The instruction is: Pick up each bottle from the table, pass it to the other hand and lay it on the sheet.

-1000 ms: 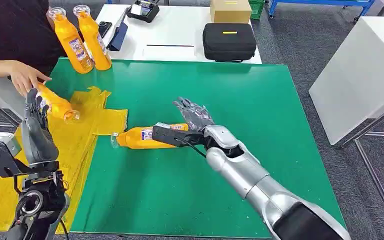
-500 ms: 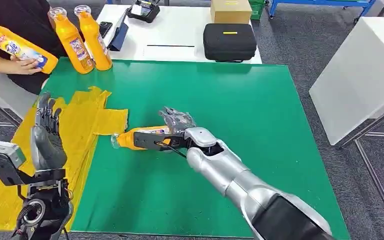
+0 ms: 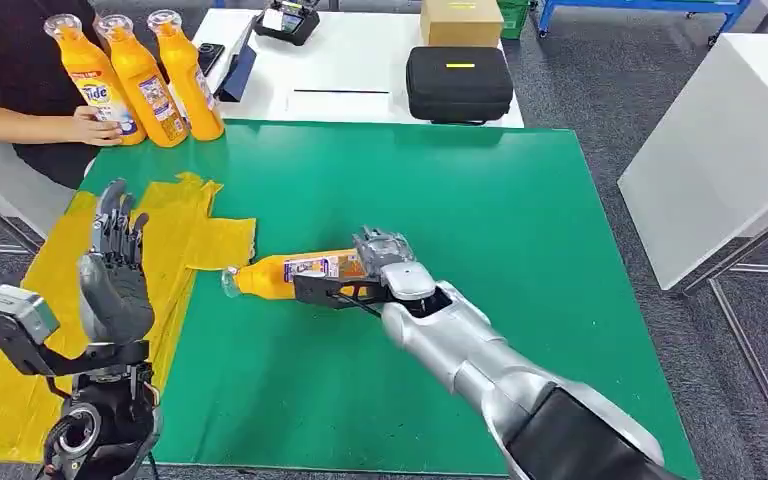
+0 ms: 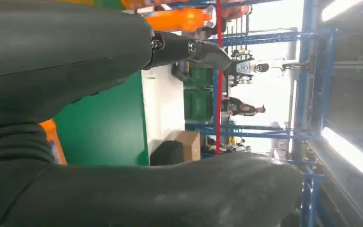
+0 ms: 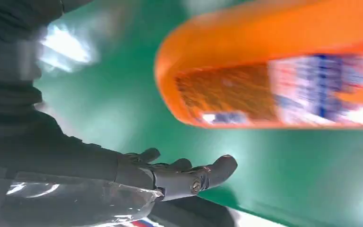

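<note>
An orange bottle [image 3: 285, 272] lies on its side on the green mat [image 3: 460, 180], cap toward the yellow sheet [image 3: 185, 240]. My right hand [image 3: 380, 268] is at its base, open, with the fingers on the far side. In the right wrist view the fingers [image 5: 184, 177] are spread, with green showing between them and the bottle [image 5: 274, 71]. My left hand [image 3: 115, 275] is raised over the sheet, fingers apart and empty; it appears as dark fingers [image 4: 75, 52] in the left wrist view.
Three orange bottles [image 3: 145, 80] stand upright at the mat's back left corner; a person's hand [image 3: 95, 125] holds the leftmost. Behind the mat is a white table [image 3: 360, 60] with a black case [image 3: 458, 82] and a cardboard box [image 3: 460, 20]. Another white table [image 3: 730, 130] stands at right.
The person lifted the bottle off the sheet and stood it beside the two upright ones. My right hand came down beside the lying bottle's base. My left hand shifted right, toward the mat.
</note>
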